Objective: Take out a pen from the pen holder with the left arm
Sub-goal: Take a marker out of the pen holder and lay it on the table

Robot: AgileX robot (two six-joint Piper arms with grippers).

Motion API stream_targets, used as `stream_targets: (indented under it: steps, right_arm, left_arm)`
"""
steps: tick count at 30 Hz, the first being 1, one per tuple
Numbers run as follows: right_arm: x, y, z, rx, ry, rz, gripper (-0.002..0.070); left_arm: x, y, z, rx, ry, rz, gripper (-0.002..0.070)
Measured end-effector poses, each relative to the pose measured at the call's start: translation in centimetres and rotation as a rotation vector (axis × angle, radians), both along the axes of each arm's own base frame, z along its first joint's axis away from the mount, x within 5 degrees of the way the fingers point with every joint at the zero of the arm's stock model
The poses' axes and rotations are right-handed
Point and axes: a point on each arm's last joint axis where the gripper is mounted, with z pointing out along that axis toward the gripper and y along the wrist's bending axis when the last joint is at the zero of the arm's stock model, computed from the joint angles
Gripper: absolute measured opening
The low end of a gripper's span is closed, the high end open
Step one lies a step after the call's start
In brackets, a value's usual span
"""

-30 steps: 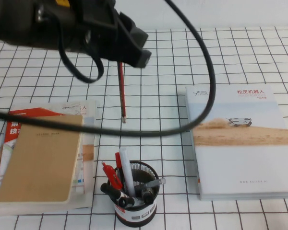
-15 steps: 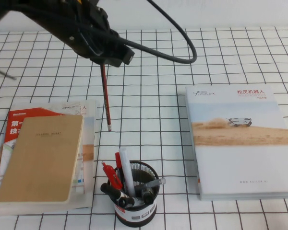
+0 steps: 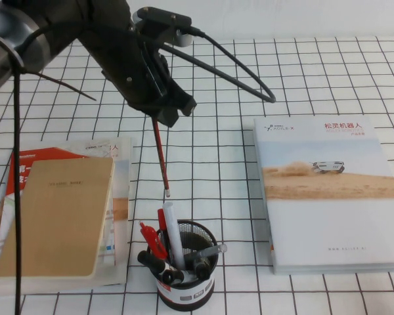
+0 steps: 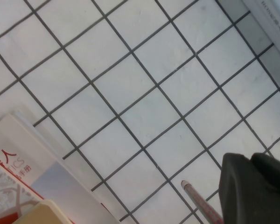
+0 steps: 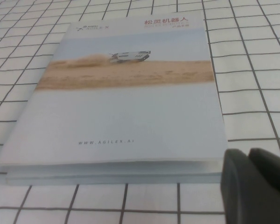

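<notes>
My left gripper (image 3: 161,113) hangs above the middle-left of the table, shut on a thin red pen (image 3: 161,157). The pen points down toward the near edge, its tip above a bare grid square just beyond the pen holder (image 3: 184,283). That black mesh holder stands at the front centre with several pens and markers in it. In the left wrist view the red pen (image 4: 198,200) sticks out from under the dark fingers (image 4: 252,186). My right gripper (image 5: 256,186) is shut with nothing in it, low near the front edge of the white booklet (image 5: 126,98).
A tan notebook (image 3: 56,216) lies on red-and-white leaflets at the front left. The white AgileX booklet (image 3: 328,190) covers the right side. A black cable (image 3: 230,69) loops off the left arm over the back of the gridded table.
The left arm has dropped and moved toward the near side and slightly right, carrying the red pen; the pen's tip is now closer to the holder.
</notes>
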Motion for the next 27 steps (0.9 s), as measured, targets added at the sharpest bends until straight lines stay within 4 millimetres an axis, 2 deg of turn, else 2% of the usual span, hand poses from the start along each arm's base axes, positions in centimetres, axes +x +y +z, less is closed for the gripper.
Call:
stream_targets:
  steps: [9, 18, 27]
  right_arm:
    - [0.0, 0.0, 0.0, 0.000, 0.000, 0.000, -0.0015]
    - [0.0, 0.0, 0.0, 0.000, 0.000, 0.000, -0.0015]
    - [0.0, 0.0, 0.0, 0.000, 0.000, 0.000, -0.0015]
  left_arm:
    - [0.3, 0.2, -0.1, -0.001, -0.001, 0.007, -0.0002]
    - [1.7, 0.1, -3.1, 0.029, 0.064, 0.022, -0.0002]
    - [2.8, -0.3, -3.9, 0.000, 0.044, 0.035, -0.0002]
